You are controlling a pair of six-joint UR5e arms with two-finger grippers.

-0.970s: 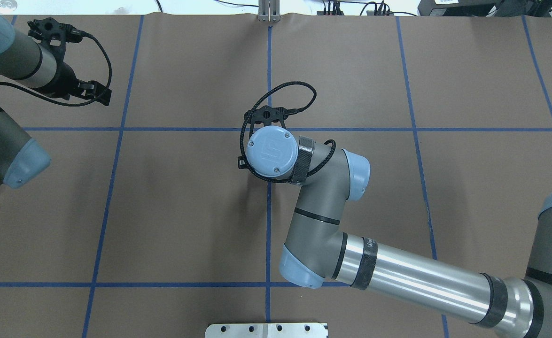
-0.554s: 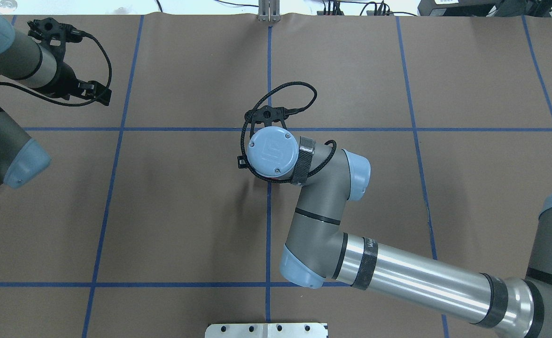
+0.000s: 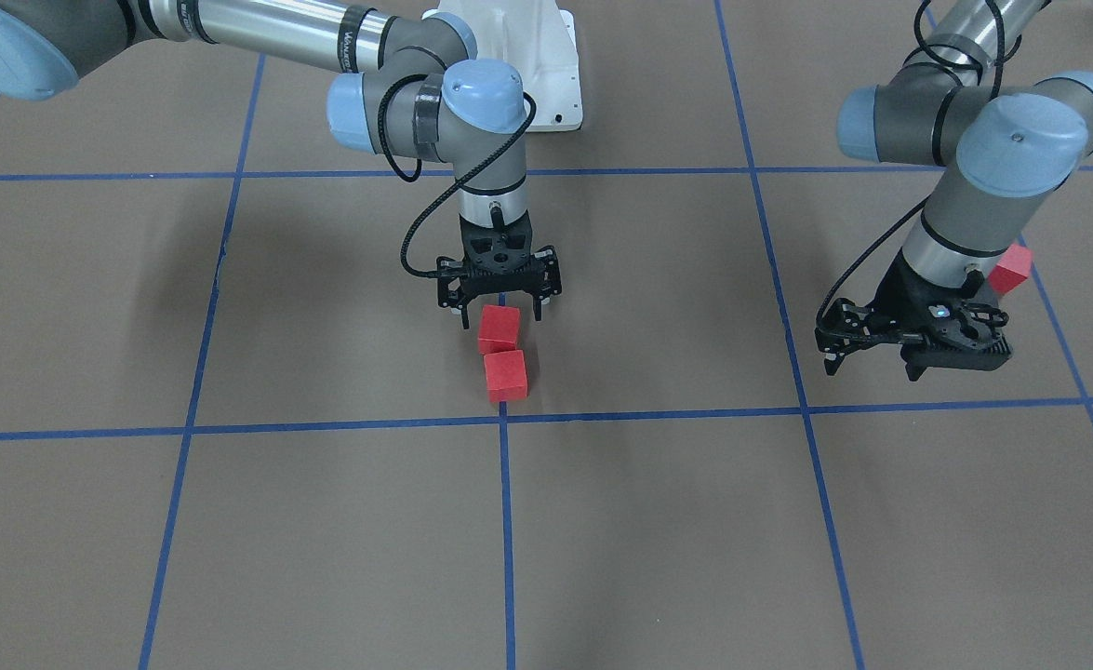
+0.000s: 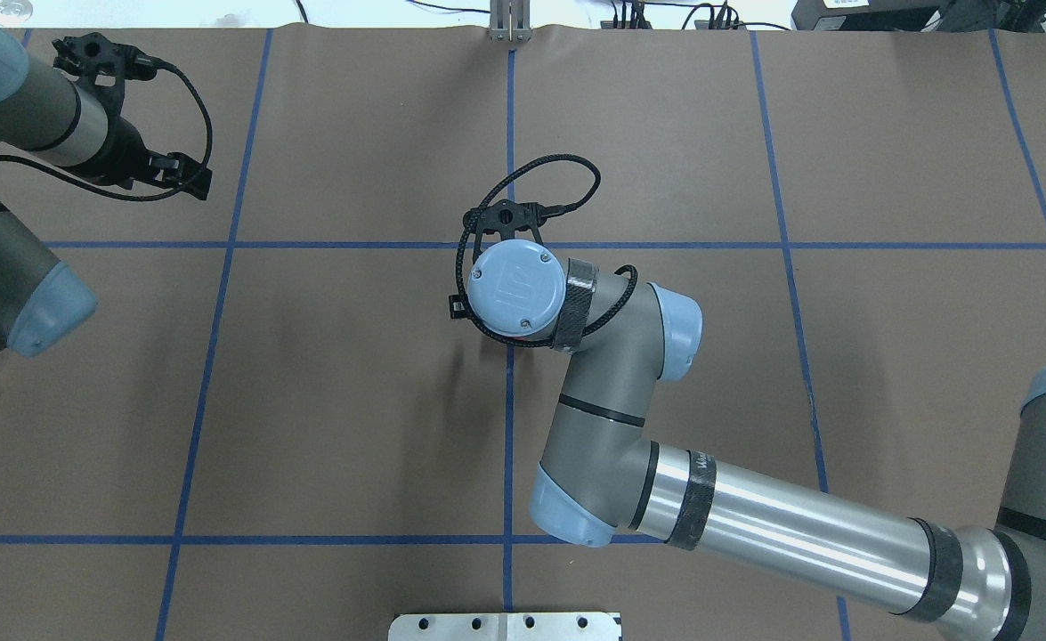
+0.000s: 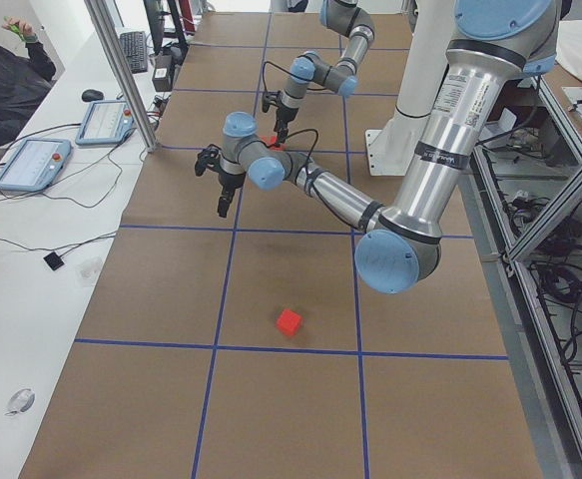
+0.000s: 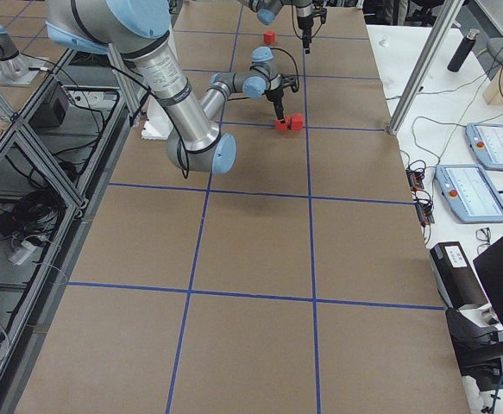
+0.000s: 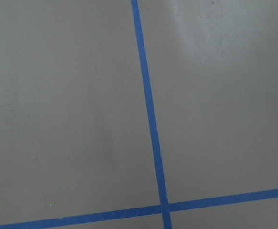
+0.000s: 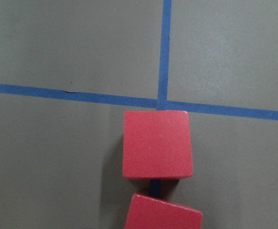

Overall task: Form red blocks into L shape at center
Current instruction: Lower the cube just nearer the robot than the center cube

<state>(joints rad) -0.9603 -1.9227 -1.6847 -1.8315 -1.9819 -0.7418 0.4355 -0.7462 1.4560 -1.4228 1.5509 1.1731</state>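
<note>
Two red blocks lie in a row just on the robot's side of the center tape crossing (image 3: 502, 419): one (image 3: 499, 328) under my right gripper, the other (image 3: 505, 374) closer to the crossing. In the right wrist view the block closer to the crossing (image 8: 158, 144) touches the crossing (image 8: 162, 102), with a thin gap to the other (image 8: 163, 213). My right gripper (image 3: 499, 312) is open, its fingers to either side of and slightly above the block. The third red block (image 3: 1009, 268) lies far off, partly behind my left arm; it also shows in the exterior left view (image 5: 289, 321). My left gripper (image 3: 872, 365) looks open and empty.
The white bolted base (image 3: 555, 65) stands at the robot's edge of the table. The left wrist view shows only brown surface and a tape crossing (image 7: 163, 207). In the overhead view my right wrist (image 4: 515, 285) hides the two blocks.
</note>
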